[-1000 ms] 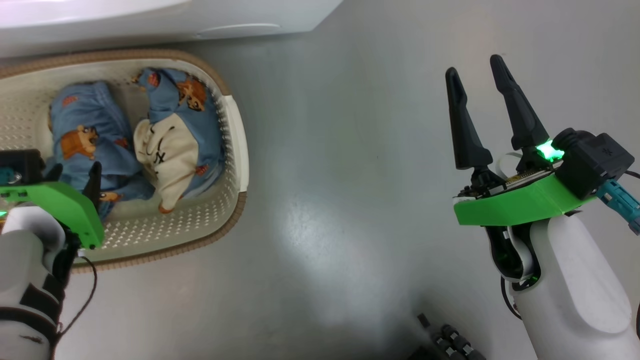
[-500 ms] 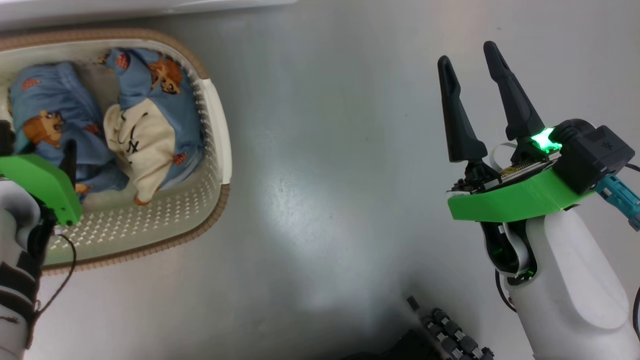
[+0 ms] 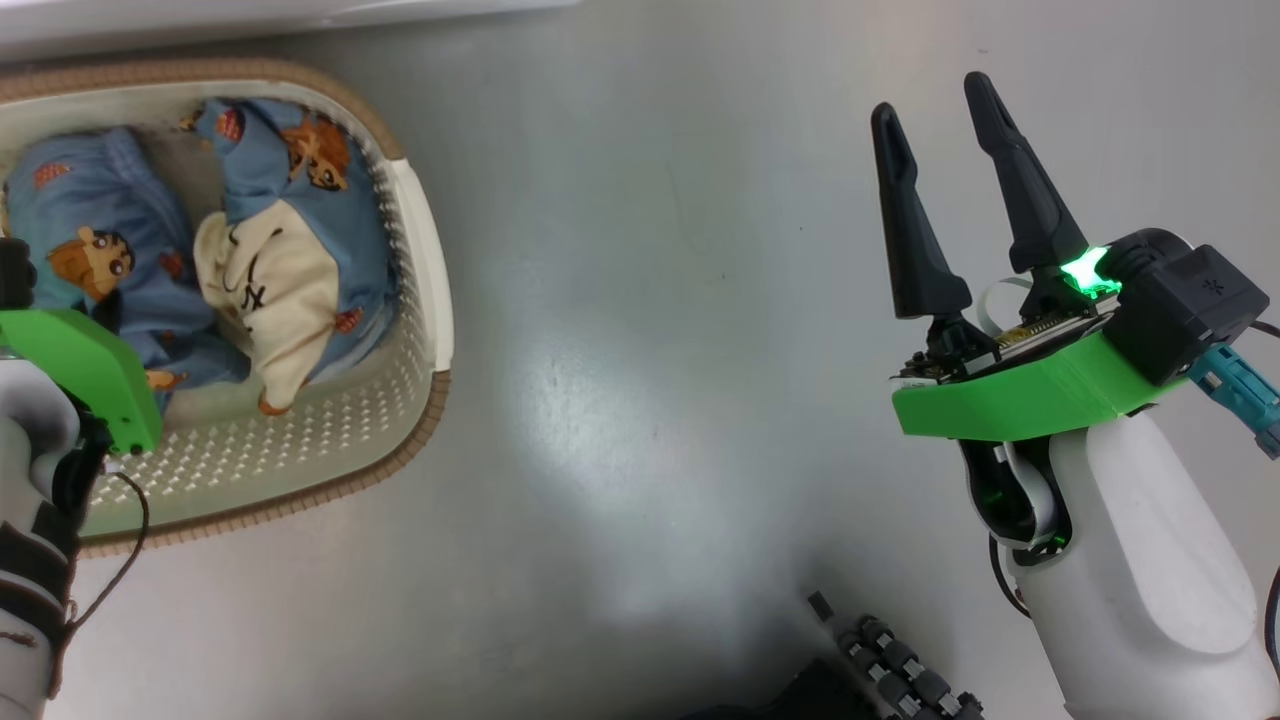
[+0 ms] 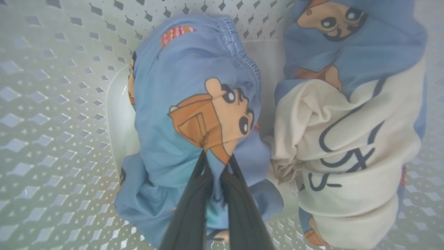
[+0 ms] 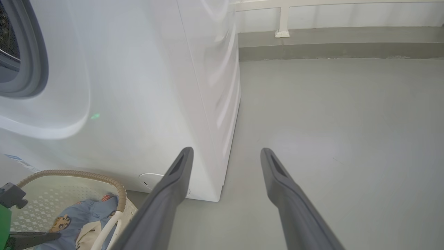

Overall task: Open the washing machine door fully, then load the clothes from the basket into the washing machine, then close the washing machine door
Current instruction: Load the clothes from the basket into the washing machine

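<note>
The cream basket (image 3: pixel 425 260) sits on the floor in front of the white washing machine (image 5: pixel 138 86), whose grey-blue seal (image 5: pixel 31 52) shows at the left edge of the right wrist view. The door is out of view. Two garments lie in the basket: a light blue one with an orange cartoon print (image 4: pixel 173 86) and one with a cream panel (image 4: pixel 347 139). My left gripper (image 4: pixel 216 159) reaches down into the basket, shut on a fold of the blue garment (image 3: pixel 80 200). My right gripper (image 3: pixel 930 100) hangs open over bare floor, well to the right of the basket.
Grey floor (image 3: pixel 650 300) stretches between the basket and my right arm. A dark ribbed part of my base (image 3: pixel 890 670) shows at the bottom edge. A wall with a low skirting (image 5: pixel 329 48) runs behind the machine's right side.
The head camera has shifted, so the basket sits further left. The left fingers stood apart above the blue garment a second ago; now they are pinched together on it. The right gripper holds still.
</note>
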{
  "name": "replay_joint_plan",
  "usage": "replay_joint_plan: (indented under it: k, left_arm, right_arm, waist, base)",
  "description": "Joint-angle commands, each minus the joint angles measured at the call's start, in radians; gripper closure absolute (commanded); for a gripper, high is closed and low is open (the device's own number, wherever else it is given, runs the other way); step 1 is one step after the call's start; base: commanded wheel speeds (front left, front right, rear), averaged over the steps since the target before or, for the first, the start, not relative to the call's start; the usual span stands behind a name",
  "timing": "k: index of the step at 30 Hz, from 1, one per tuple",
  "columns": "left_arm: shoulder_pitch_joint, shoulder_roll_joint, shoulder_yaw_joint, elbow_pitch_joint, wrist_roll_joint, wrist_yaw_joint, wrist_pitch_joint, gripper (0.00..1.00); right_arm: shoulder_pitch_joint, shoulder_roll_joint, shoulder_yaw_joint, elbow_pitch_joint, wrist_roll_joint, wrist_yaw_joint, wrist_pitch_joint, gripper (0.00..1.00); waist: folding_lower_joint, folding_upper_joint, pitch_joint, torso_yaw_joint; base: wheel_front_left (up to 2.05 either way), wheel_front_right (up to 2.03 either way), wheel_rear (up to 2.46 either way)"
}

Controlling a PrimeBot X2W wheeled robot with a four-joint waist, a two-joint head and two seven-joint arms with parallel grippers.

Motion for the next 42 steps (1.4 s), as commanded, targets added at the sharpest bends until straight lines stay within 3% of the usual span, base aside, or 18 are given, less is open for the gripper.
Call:
replay_joint_plan:
  k: [1,22,34,42]
  left_arm:
    - [0.019,0.039,0.015,-0.002,-0.006,0.001,-0.013,1.0]
    - [0.171,-0.07,0.034,-0.027,-0.122,-0.017,-0.207,1.0]
    - [0.32,-0.1,0.004,-0.169,-0.213,-0.017,-0.269,1.0]
    - [0.438,-0.089,0.08,-0.339,-0.151,-0.016,-0.27,1.0]
  right_arm:
    - [0.032,0.007,0.019,-0.018,-0.01,0.004,-0.008,0.0]
    - [0.092,-0.043,-0.011,0.038,0.001,0.004,-0.008,0.0]
    - [0.183,-0.074,-0.042,0.082,0.017,0.004,-0.008,0.0]
    - [0.251,-0.097,-0.06,0.097,0.028,0.004,-0.008,0.0]
  waist:
    - [0.0,0.0,-0.013,0.006]
    - [0.0,0.0,-0.247,0.088]
    - [0.0,0.0,-0.449,0.142]
    - [0.0,0.0,-0.566,0.163]
  base:
    - [0.0,0.0,0.0]
    - [0.0,0.0,0.0]
    - [0.0,0.0,0.0]
    - [0.0,0.0,0.0]
